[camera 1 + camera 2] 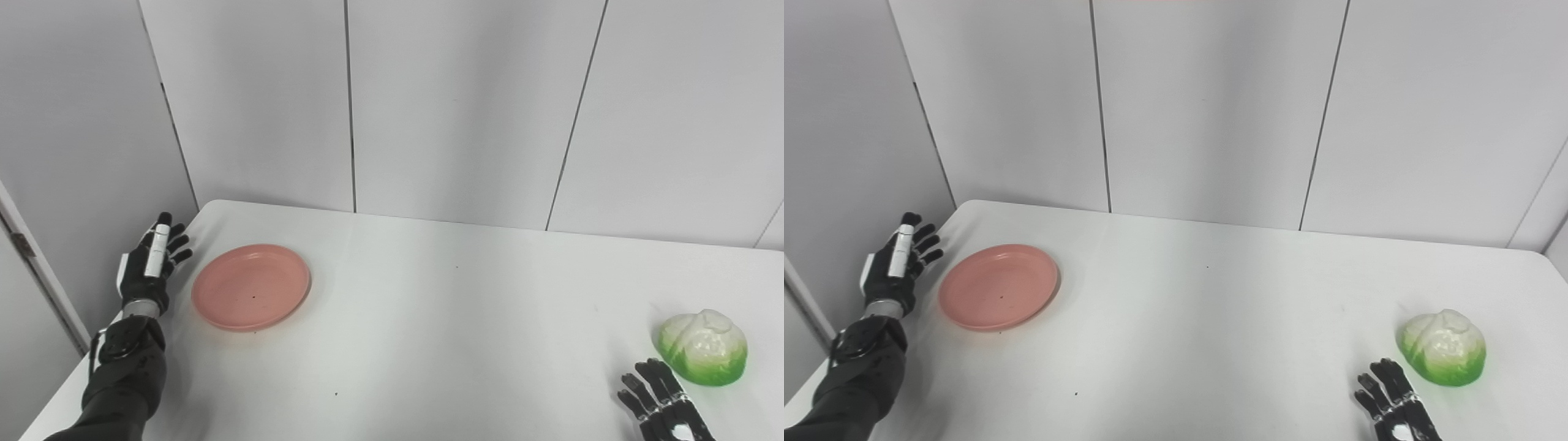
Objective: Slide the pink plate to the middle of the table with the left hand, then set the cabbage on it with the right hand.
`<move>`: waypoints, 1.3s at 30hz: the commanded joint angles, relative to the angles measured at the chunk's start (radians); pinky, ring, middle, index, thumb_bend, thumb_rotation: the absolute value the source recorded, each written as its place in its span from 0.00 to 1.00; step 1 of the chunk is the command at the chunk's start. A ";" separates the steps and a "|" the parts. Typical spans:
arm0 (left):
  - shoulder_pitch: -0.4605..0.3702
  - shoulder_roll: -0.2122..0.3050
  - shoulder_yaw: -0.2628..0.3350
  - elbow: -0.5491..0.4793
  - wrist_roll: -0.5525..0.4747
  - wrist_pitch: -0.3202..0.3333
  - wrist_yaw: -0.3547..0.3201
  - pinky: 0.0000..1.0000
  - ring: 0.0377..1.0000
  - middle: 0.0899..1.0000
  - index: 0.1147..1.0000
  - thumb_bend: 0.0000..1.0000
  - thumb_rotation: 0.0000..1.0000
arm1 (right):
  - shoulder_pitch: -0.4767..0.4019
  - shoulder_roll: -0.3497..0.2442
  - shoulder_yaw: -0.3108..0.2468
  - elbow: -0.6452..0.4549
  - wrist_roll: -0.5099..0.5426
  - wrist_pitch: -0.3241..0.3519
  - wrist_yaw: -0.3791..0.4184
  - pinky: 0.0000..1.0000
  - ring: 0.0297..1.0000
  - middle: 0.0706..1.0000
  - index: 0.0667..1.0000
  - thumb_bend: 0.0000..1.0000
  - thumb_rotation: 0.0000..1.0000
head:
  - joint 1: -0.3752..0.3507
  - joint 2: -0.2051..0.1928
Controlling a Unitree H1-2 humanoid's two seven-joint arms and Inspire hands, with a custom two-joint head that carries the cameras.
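1. The black left hand (150,269) is raised at the tabletop's left edge, its fingers spread and holding nothing. It stands just beside the plate, apart from its rim.
2. The round, shallow pink plastic plate (251,286) lies flat on the left part of the white tabletop (441,318), well short of the middle.
3. The middle of the tabletop shows only a few small dark specks.
4. The black right hand (1393,404) rests low at the bottom right, fingers apart and pointing away from the robot, gripping nothing.
5. The rounded white-and-green toy cabbage (1442,355) sits on the tabletop near the right edge, just beyond the right hand's fingertips; whether they touch is unclear.
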 commanded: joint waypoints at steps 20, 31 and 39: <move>-0.007 -0.072 -0.025 -0.021 -0.022 0.004 -0.091 0.73 0.81 0.79 0.81 0.91 0.74 | 0.045 0.019 0.043 0.000 -0.016 0.051 -0.040 0.87 0.87 0.88 0.86 0.86 0.69 | -0.018 0.014; 0.038 -0.123 -0.057 -0.118 -0.018 0.041 -0.132 0.72 0.80 0.77 0.83 0.89 0.75 | 0.048 0.015 0.059 -0.018 -0.021 0.062 -0.059 0.87 0.86 0.88 0.86 0.88 0.69 | -0.029 0.026; 0.080 -0.148 -0.088 -0.203 -0.006 0.089 -0.136 0.72 0.83 0.81 0.82 0.93 0.76 | 0.049 0.018 0.071 -0.039 -0.024 0.080 -0.070 0.88 0.86 0.88 0.86 0.88 0.67 | -0.044 0.037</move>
